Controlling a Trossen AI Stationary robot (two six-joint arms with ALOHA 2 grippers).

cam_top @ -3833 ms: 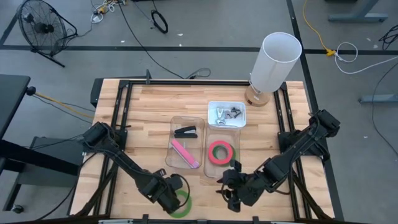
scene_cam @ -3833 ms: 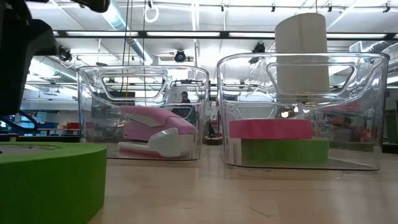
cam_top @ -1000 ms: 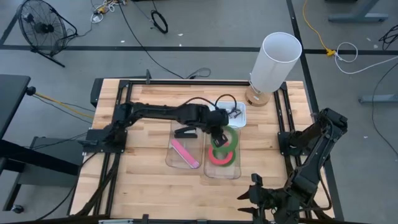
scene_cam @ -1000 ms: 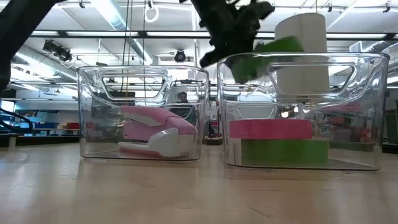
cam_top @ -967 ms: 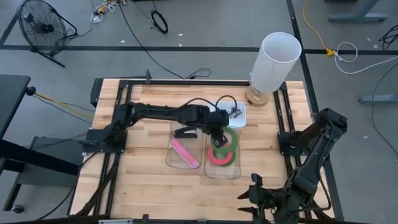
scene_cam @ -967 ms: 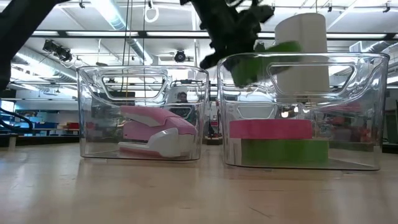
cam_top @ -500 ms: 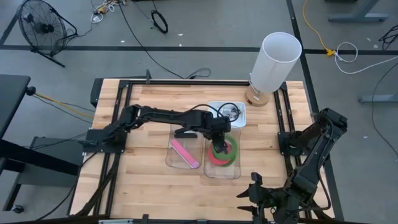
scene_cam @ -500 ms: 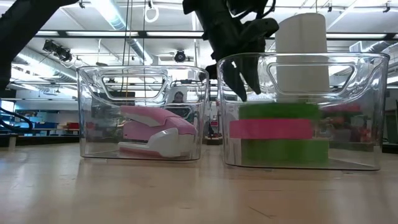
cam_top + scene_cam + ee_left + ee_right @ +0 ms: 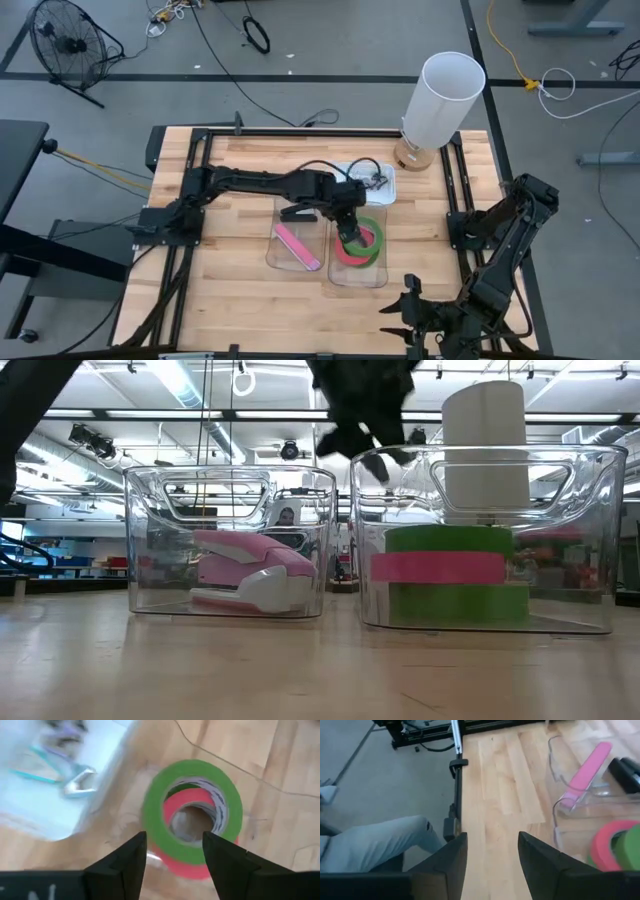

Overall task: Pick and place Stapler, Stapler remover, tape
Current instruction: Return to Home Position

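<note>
You have three rolls of tape, stacked in one bin: one top green roll (image 9: 448, 540), one red-pink roll (image 9: 437, 567), one bottom green roll (image 9: 455, 603). You have two clear bins, the left transparent bin (image 9: 150, 540) and the right transparent bin (image 9: 590, 540), plus one white bin (image 9: 392, 188). You have two staplers: one pink stapler (image 9: 297, 246), one black stapler (image 9: 298, 212). The staple removers (image 9: 75, 772) are too blurred to count. One white cylinder (image 9: 444, 100) stands on the table.

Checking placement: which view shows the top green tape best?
Left wrist view: the green tape lies whole atop the red roll. High view: partly under the left gripper. Low view: edge-on. Right wrist: a sliver.
</note>
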